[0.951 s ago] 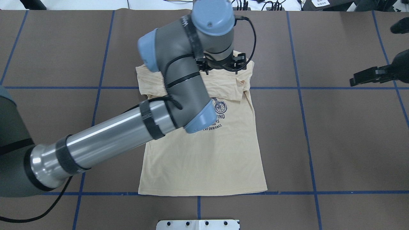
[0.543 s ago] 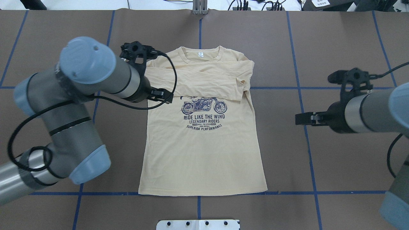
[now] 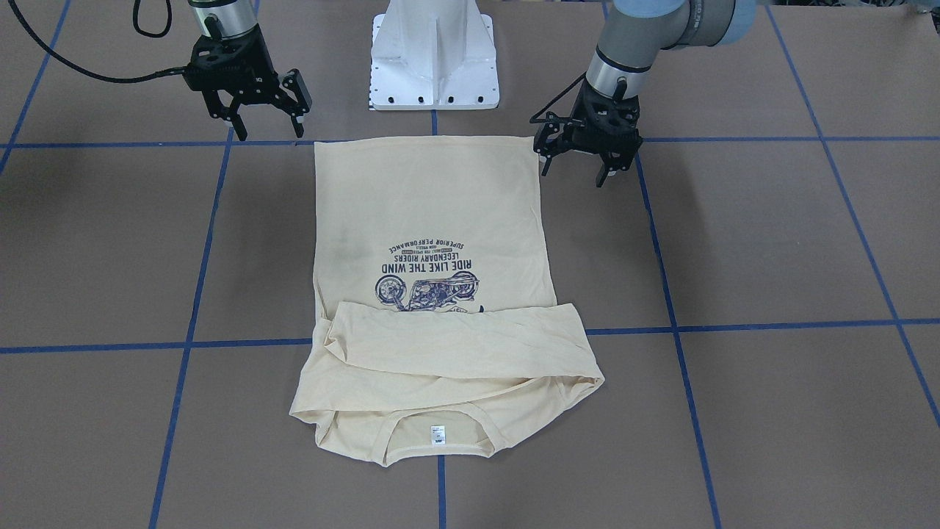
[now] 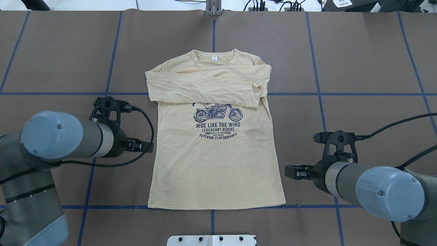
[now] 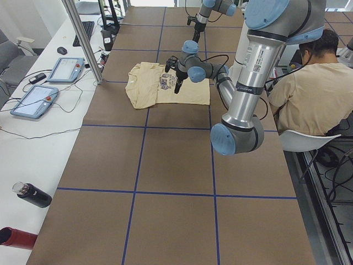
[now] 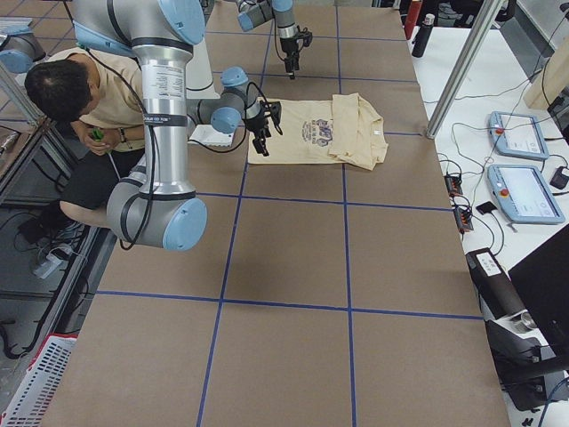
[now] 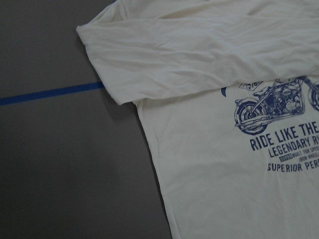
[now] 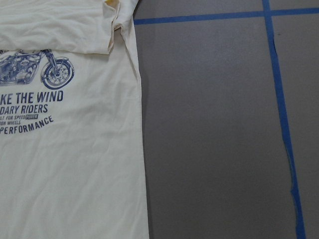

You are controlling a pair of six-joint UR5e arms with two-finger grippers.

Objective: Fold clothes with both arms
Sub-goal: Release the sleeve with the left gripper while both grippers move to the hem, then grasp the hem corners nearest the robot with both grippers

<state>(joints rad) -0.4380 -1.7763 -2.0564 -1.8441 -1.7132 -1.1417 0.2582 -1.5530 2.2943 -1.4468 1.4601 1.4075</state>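
T-shirt: lies flat and print up in the centre of the overhead frame, collar toward the top, hem along the blue tape line near the bottom. Rests on the brown table. Carries both long sleeves folded across the chest, overlapping, hiding the top edge of the navy motorcycle print. Shows a small white neck label inside the collar.

Left gripper: hangs at upper right of the front-facing frame, just beside one hem corner, jaws spread wide, holding nothing.

Right gripper: hangs at upper left of that frame, near the other hem corner yet apart from it, jaws equally wide, empty.
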